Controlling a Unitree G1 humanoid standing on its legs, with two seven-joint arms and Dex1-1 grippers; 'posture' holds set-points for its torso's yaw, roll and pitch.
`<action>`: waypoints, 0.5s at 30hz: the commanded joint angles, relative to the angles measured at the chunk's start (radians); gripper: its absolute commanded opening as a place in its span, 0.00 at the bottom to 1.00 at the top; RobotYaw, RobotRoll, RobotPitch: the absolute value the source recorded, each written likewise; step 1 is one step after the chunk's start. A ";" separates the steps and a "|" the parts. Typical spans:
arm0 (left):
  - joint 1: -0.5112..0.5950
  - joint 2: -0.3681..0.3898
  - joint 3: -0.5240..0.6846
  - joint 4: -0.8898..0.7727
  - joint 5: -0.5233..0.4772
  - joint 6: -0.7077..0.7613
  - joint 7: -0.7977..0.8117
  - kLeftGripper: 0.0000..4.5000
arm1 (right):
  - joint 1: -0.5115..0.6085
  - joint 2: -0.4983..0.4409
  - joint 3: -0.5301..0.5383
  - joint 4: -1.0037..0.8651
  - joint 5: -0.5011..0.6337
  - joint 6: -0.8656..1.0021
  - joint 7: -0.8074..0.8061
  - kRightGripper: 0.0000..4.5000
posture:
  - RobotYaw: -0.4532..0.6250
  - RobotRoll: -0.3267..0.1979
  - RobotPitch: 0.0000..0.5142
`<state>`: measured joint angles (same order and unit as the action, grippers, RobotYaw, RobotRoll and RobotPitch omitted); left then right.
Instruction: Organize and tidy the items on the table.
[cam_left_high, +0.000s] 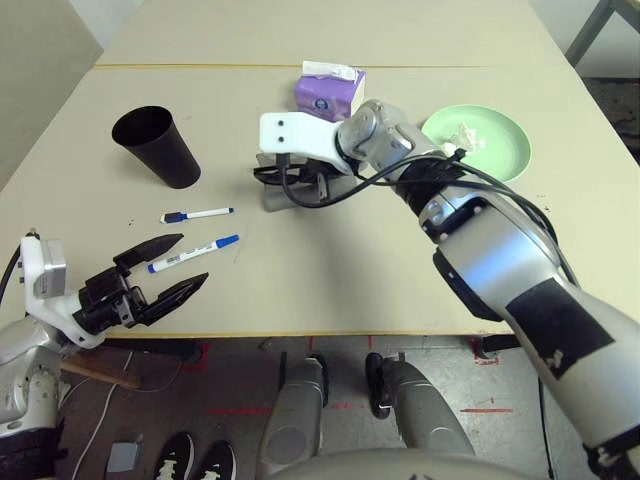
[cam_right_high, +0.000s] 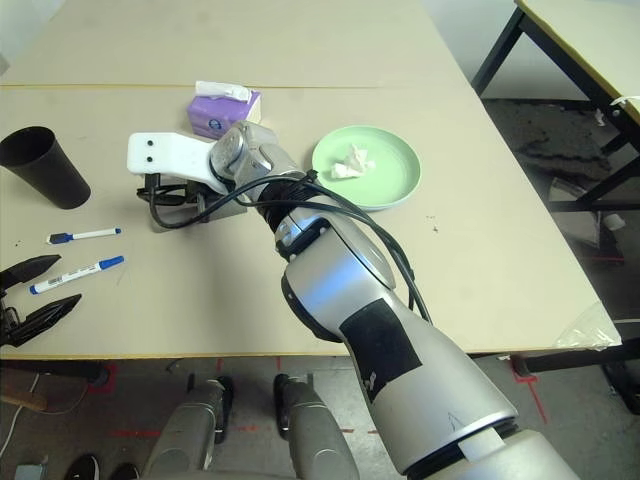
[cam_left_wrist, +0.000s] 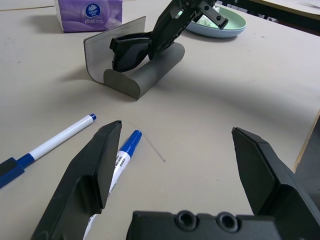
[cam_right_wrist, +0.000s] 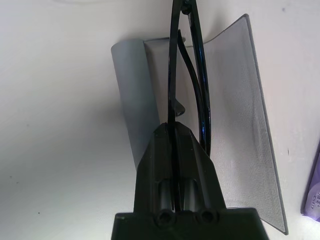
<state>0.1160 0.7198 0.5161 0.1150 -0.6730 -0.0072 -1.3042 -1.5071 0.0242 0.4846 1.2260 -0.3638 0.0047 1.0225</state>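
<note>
My right gripper (cam_right_wrist: 173, 129) is shut on the black sunglasses (cam_right_wrist: 189, 75) and holds them over the open grey glasses case (cam_right_wrist: 240, 125), which lies mid-table (cam_left_high: 275, 200). In the left wrist view the glasses (cam_left_wrist: 129, 50) sit low inside the case (cam_left_wrist: 145, 77). Two white blue-capped markers (cam_left_high: 197, 214) (cam_left_high: 193, 253) lie at the near left. Right beside them, my left gripper (cam_left_high: 190, 262) stands open and holds nothing. The black cup (cam_left_high: 155, 145) stands upright at the far left. A crumpled tissue (cam_left_high: 465, 135) rests on the green plate (cam_left_high: 500, 160) at the right.
A purple tissue box (cam_left_high: 328, 92) stands just beyond the case. The table's (cam_left_high: 330, 280) front edge runs close under my left gripper. A yellowish seam (cam_left_high: 200, 66) crosses the far side. Bare tabletop lies between the markers and my right arm.
</note>
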 joint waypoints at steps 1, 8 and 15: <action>0.021 -0.015 0.002 -0.015 -0.001 -0.006 0.002 1.00 | 0.009 -0.003 -0.004 0.015 -0.016 -0.011 0.000 0.18 | 0.55 0.62 0.50; 0.006 -0.042 -0.022 -0.028 0.004 -0.004 0.011 1.00 | -0.002 -0.008 -0.013 0.026 -0.022 -0.021 -0.039 0.76 | 0.54 0.62 0.48; -0.021 -0.041 -0.035 -0.005 0.012 -0.011 0.007 1.00 | -0.001 -0.025 -0.018 0.029 -0.026 -0.023 -0.045 0.99 | 0.52 0.62 0.48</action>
<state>0.0922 0.6814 0.4900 0.0975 -0.6687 -0.0108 -1.2952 -1.5069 0.0019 0.4830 1.2462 -0.3866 -0.0119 0.9798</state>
